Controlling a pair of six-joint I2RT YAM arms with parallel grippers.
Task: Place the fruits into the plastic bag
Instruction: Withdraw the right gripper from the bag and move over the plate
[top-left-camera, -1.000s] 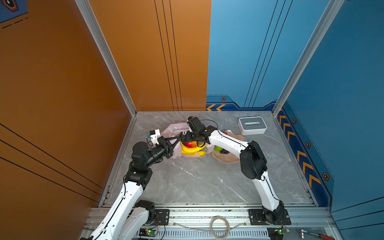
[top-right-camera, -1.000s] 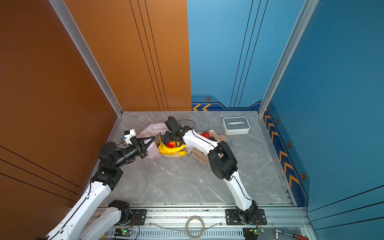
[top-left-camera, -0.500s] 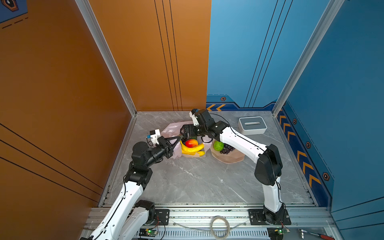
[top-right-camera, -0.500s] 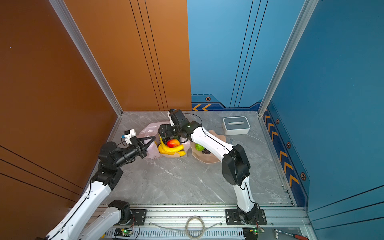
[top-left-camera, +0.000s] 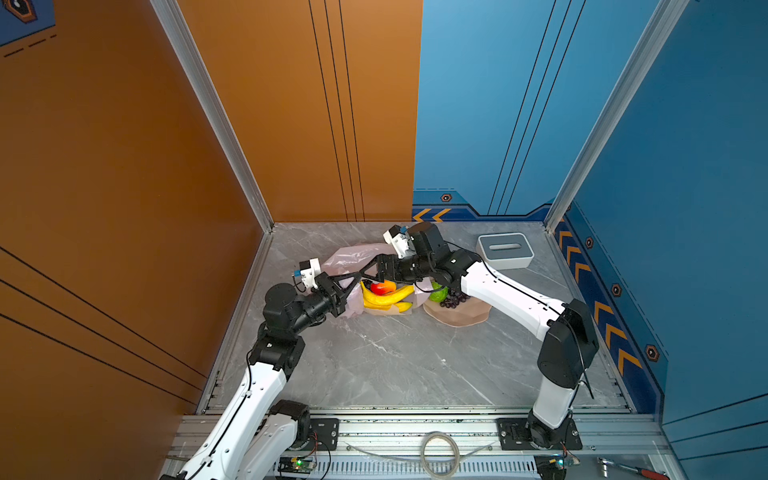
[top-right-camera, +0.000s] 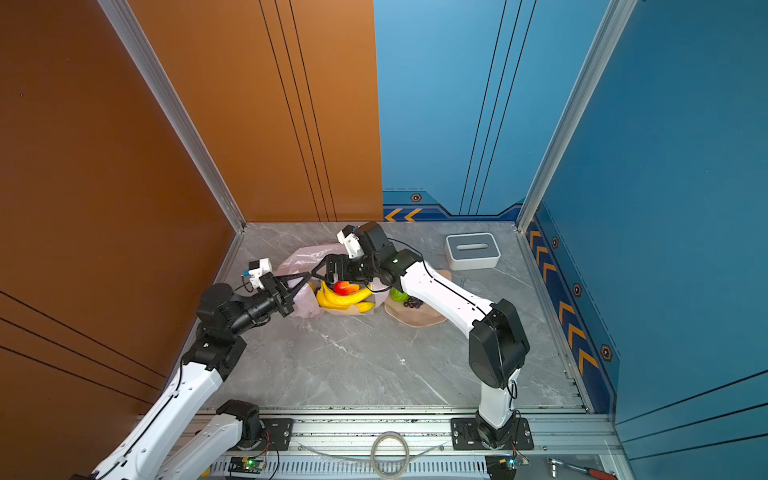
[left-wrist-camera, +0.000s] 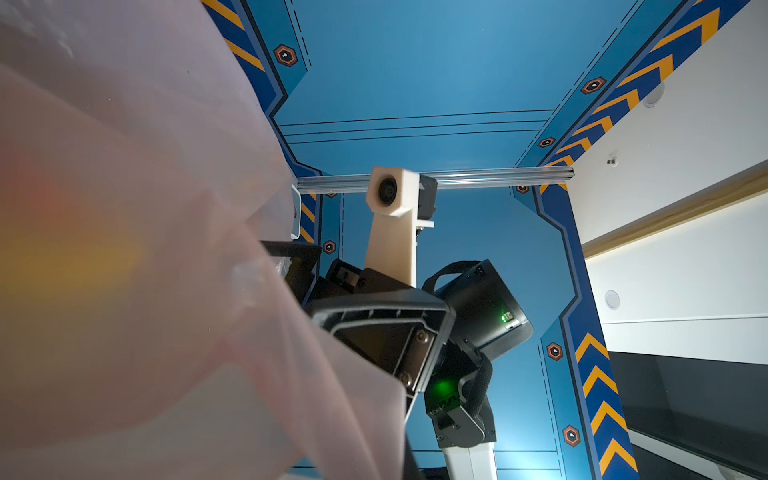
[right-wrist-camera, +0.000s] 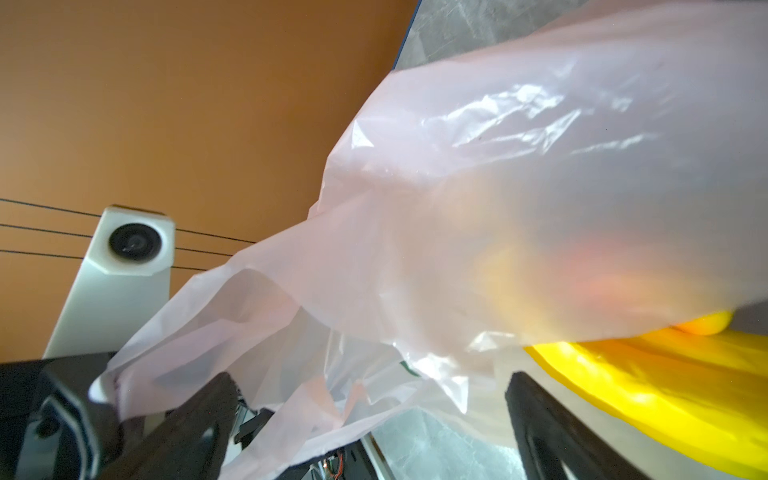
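Left arm stretched high over the table, left gripper (top-left-camera: 358, 276) pinching tight an edge of the plastic bag (top-left-camera: 348, 258), right arm reaching across, right gripper (right-wrist-camera: 370, 376) spread wide, bag film between its fingers (right-wrist-camera: 538, 419).

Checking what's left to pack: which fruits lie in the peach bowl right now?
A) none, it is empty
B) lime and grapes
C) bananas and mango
B: in both top views the green lime and dark grapes sit in the peach bowl, while the bananas and mango lie over at the plastic bag.
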